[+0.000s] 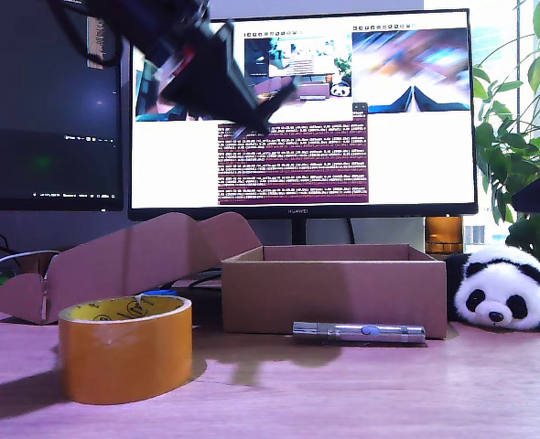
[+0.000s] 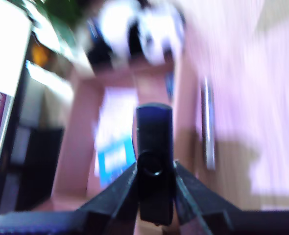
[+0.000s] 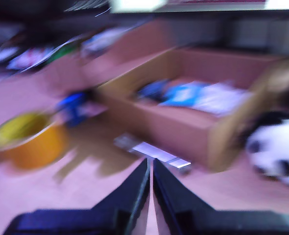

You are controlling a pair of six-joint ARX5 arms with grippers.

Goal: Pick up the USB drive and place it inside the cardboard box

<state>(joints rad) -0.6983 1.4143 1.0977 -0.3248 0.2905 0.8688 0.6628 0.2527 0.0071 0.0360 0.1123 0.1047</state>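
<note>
Currently my first gripper (image 2: 154, 169) is clamped on the USB drive (image 2: 154, 142), above the cardboard box (image 1: 334, 291) (mid-desk); my second gripper (image 3: 150, 176) is pressed together, empty.

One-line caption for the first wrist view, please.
My first hand holds the USB drive above the open cardboard box, blurred by motion.

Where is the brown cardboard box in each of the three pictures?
Exterior view: cardboard box sits mid-table, behind the silver pen-like cylinder.
First wrist view: box, blurred, beyond the USB drive that my first gripper holds.
Second wrist view: box ahead, contents showing.
Shared landmark: the cylinder.
</note>
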